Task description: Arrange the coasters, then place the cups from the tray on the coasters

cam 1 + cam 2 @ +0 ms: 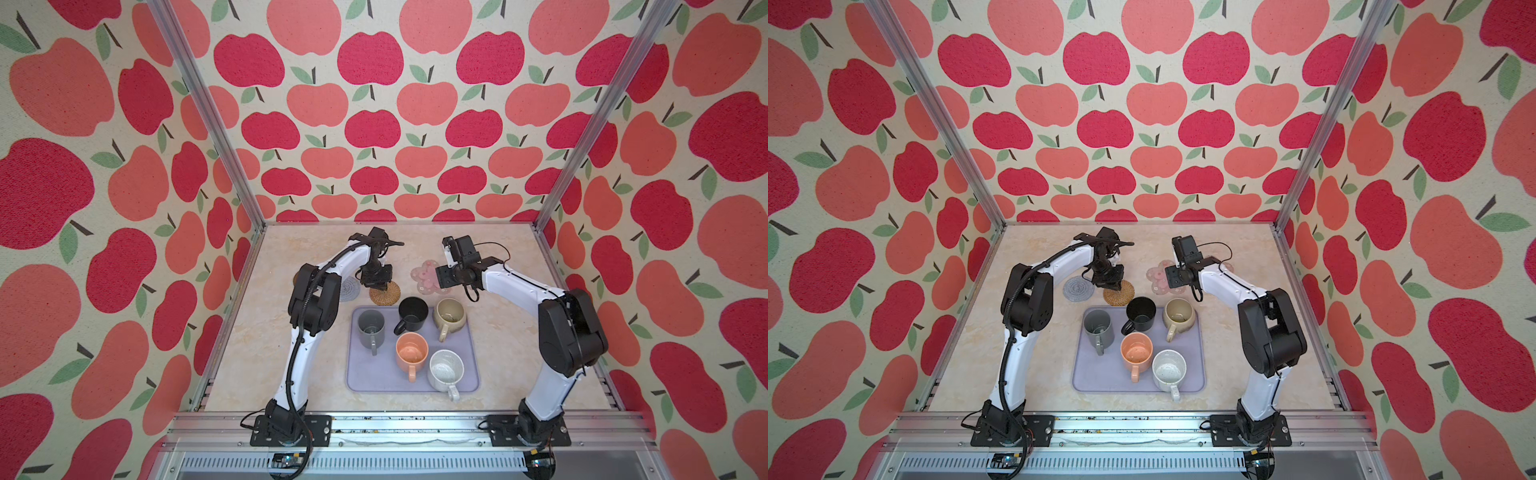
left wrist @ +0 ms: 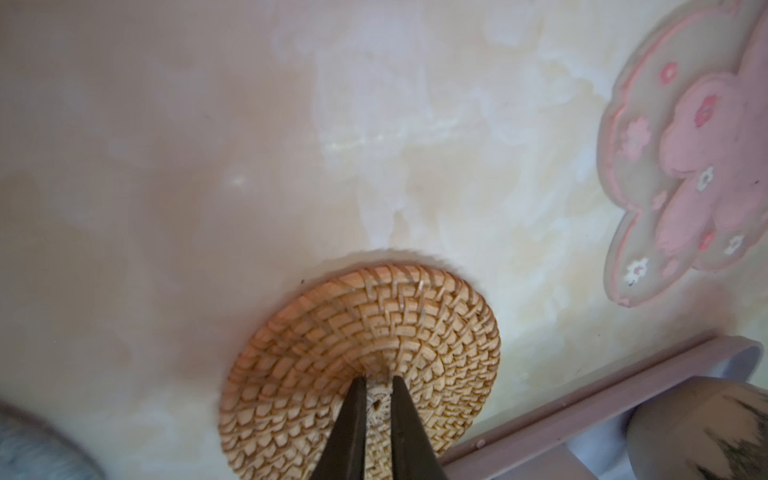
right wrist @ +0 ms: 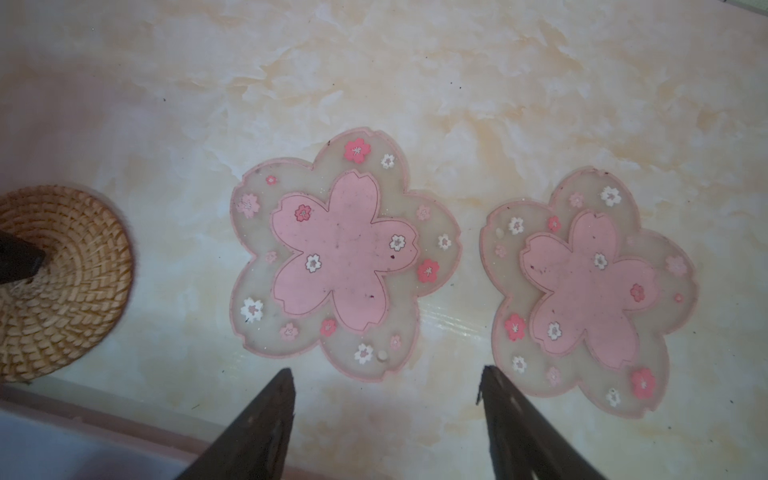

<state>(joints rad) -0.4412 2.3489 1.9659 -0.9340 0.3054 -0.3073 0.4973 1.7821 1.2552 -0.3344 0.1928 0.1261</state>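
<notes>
My left gripper [image 2: 378, 380] is shut on the tan rattan coaster [image 2: 361, 357], pinching its weave between both fingers; in both top views this coaster [image 1: 388, 295] [image 1: 1121, 294] sits just behind the tray. A grey crocheted coaster [image 1: 351, 287] lies to its left. Two pink flower coasters [image 3: 345, 253] [image 3: 586, 286] lie side by side on the table. My right gripper [image 3: 386, 376] hovers open just short of them, holding nothing. On the lavender tray [image 1: 365, 382] stand the grey cup [image 1: 371, 328], black cup [image 1: 412, 314], beige cup [image 1: 449, 314], peach cup [image 1: 411, 353] and speckled white cup [image 1: 445, 368].
The tray's far rim [image 2: 582, 399] and the black cup [image 2: 698, 428] are close beside the held coaster. Bare marble tabletop [image 1: 415, 245] stretches behind the coasters to the back wall. Metal frame posts stand at the table's back corners.
</notes>
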